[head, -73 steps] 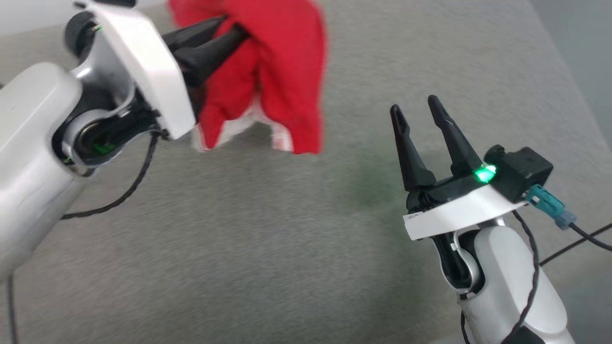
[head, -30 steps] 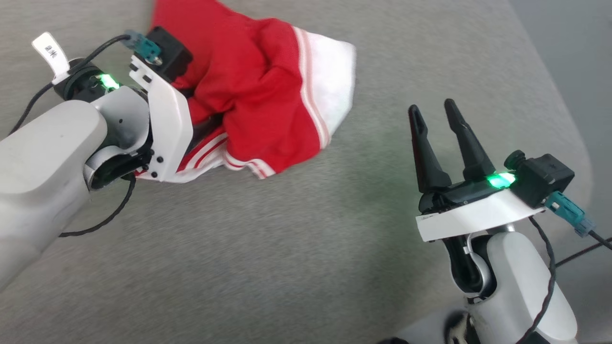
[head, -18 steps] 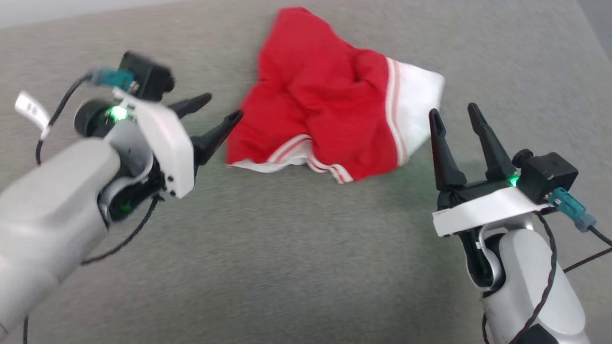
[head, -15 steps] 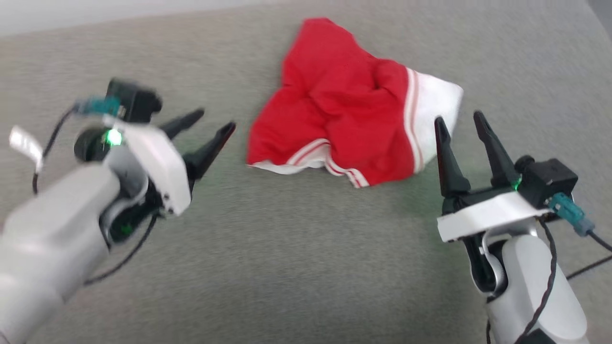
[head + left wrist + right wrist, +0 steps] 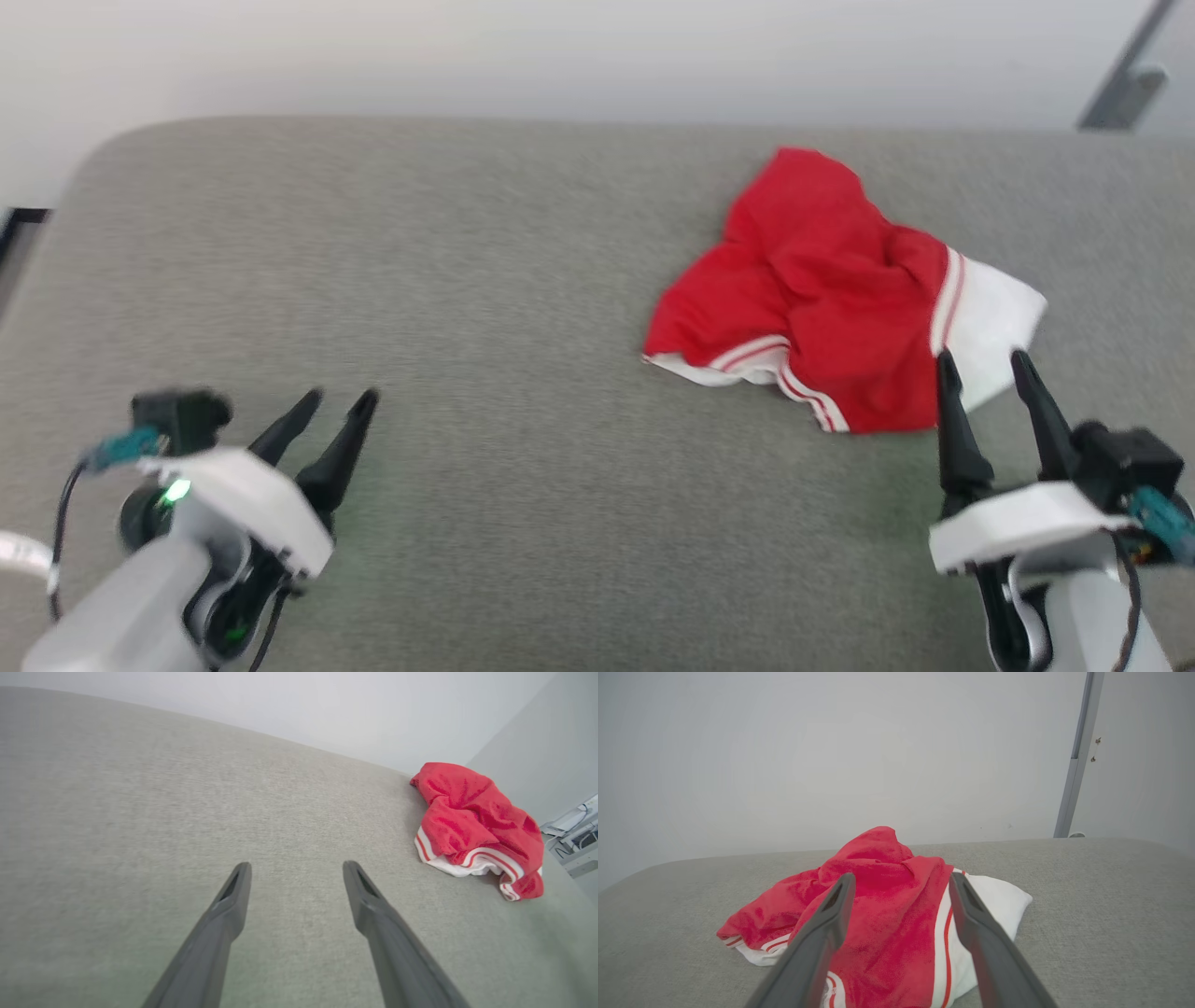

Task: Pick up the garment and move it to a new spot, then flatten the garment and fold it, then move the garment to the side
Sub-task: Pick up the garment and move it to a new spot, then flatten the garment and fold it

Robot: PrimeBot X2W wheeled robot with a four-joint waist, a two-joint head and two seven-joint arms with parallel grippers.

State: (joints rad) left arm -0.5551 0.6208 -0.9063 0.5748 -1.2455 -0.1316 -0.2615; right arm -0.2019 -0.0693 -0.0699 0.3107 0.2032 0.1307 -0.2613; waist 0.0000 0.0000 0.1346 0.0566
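Gaping empty, right claw [image 5: 900, 879] frames the garment [image 5: 878, 858] and white panel [image 5: 999, 900]; left claw [image 5: 295, 865], gaping, views its striped hem [image 5: 476, 858].

The garment [image 5: 896, 919] has its near edge cut off below, partly hidden behind the right tool [image 5: 901, 878].

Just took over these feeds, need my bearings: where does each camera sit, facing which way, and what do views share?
Head view: on the head, looking forward and down at the grey surface; left end effector lower left, right end effector lower right, both open.
Left wrist view: on that wrist, along its fingers over bare surface; garment at right.
Right wrist view: on that wrist, along its fingers at the garment, wall behind.
Shared: all show the crumpled garment.
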